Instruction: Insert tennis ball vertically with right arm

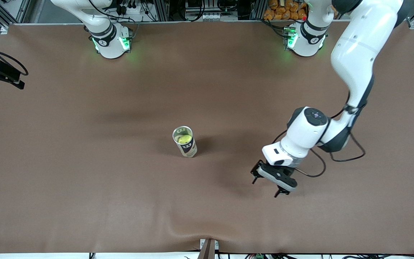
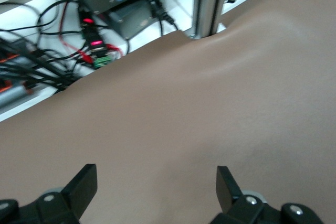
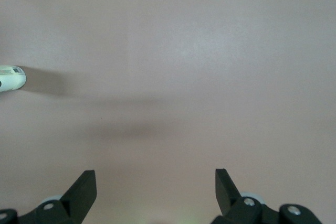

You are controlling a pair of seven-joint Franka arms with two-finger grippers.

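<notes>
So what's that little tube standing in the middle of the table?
It is a tennis-ball can, a short clear tube with a pale printed label bearing a dark logo. It stands upright on the brown table, nearer the left arm's end than the right arm's, open at the top with no lid on it. A yellow-green ball shows inside, just below the rim. Nothing touches the can but the table; the right wrist view catches only its edge.

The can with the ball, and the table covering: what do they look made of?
The can looks like clear glossy plastic with a printed label band; the yellow-green ball, seemingly felt, shows through its open top. The table covering seems a matte brown sheet, perhaps vinyl or paper, rippled at the camera-side edge.
</notes>
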